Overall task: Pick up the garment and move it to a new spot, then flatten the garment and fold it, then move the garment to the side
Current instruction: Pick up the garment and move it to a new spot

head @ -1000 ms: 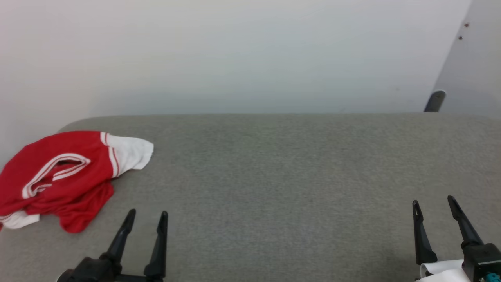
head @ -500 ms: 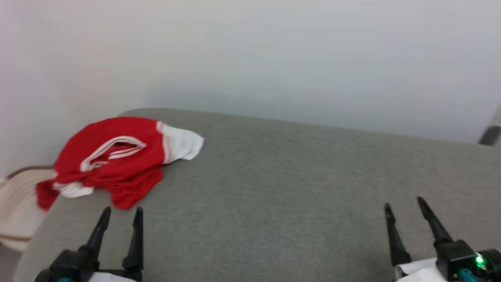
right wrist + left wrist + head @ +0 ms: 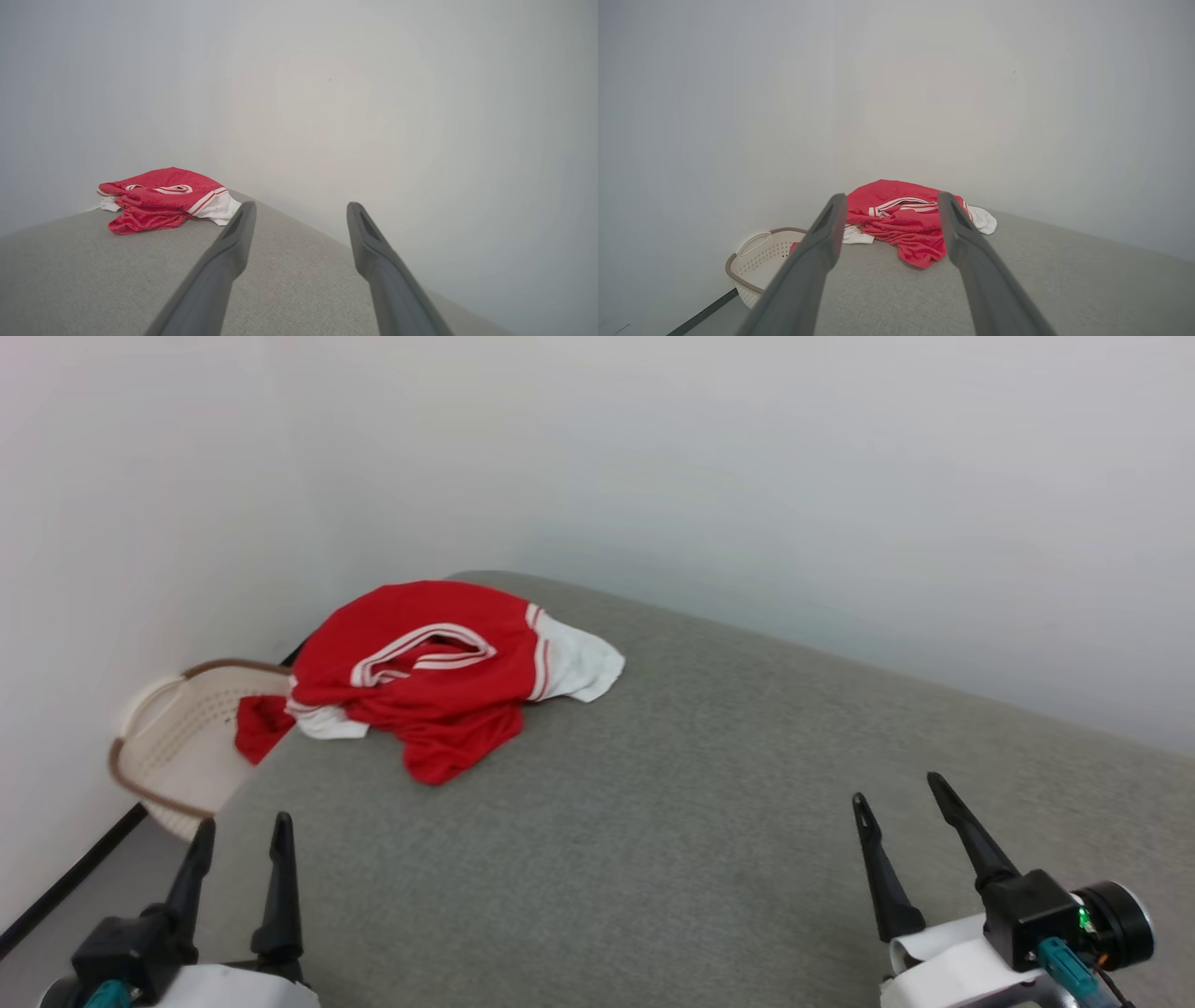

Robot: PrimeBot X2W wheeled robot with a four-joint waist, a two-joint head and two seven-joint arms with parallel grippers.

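Only one garment (image 3: 439,681), crumpled on grey surface (image 3: 653,821); one basket (image 3: 177,747) alongside.

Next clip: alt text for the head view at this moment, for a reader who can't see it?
A crumpled red jersey with white sleeves lies at the far left corner of a grey padded surface, a cream perforated basket just past its left edge. The left gripper and right gripper stand open and empty at the bottom corners, short of the jersey.
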